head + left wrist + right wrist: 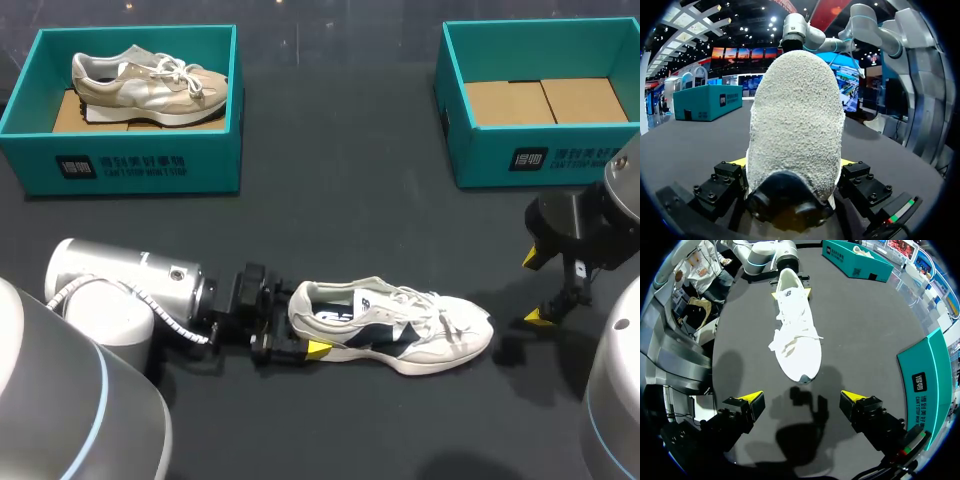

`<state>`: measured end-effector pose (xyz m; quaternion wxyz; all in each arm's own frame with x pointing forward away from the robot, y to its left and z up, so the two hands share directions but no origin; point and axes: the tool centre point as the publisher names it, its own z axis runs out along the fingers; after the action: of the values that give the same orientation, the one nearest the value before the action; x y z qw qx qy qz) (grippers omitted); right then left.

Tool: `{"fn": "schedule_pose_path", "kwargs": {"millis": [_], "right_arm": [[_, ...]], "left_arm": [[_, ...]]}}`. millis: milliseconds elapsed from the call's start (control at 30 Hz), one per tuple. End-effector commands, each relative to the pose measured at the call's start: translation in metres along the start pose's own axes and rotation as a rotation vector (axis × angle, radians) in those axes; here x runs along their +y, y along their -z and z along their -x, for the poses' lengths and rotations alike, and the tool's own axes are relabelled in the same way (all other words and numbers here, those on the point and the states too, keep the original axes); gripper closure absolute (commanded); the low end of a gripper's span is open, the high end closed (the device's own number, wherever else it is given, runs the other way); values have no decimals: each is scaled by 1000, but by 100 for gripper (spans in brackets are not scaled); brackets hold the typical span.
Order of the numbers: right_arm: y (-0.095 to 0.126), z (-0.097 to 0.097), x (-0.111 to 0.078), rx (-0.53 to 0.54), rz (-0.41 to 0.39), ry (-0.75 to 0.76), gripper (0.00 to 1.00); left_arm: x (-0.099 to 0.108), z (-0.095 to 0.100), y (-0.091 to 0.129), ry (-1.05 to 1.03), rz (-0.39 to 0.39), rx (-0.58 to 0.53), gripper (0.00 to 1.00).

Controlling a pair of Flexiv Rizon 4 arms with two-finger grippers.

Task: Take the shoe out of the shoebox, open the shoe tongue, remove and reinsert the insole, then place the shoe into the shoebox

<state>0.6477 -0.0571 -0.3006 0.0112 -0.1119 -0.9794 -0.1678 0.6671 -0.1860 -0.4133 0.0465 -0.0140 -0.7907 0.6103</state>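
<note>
The left fingers (pixel 318 349) are clamped on the heel of the white shoe (pixel 400 335), which lies on its sole near the desk's front edge, toe pointing right. The right fingers (pixel 752 399) stand well apart just beyond the toe, holding nothing. Judged: with the shoe out of the empty shoebox (pixel 520 160) at the back right corner, opening the tongue is in hand. The right fingers must come over the laces and pinch the tongue while the heel is held.

Pebbly cloth shoe (pixel 795 125), matt table (pixel 330 220).
</note>
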Motion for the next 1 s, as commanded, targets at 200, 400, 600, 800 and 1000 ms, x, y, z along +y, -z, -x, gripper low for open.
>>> {"fn": "schedule_pose_path", "kwargs": {"millis": [200,400,600,800,1000], "right_arm": [[6,-12,20,-6,-45,-197,0],[11,-39,52,-58,-69,-431,0],[13,-61,91,-104,-135,-626,0],[8,-84,119,-171,-155,-868,0],[7,-87,126,-184,-169,-882,0]], "left_arm": [[2,2,-3,0,3,-3,100],[2,2,-3,0,3,-3,100],[2,2,-3,0,3,-3,100],[2,2,-3,0,3,-3,100],[2,2,-3,0,3,-3,100]]}}
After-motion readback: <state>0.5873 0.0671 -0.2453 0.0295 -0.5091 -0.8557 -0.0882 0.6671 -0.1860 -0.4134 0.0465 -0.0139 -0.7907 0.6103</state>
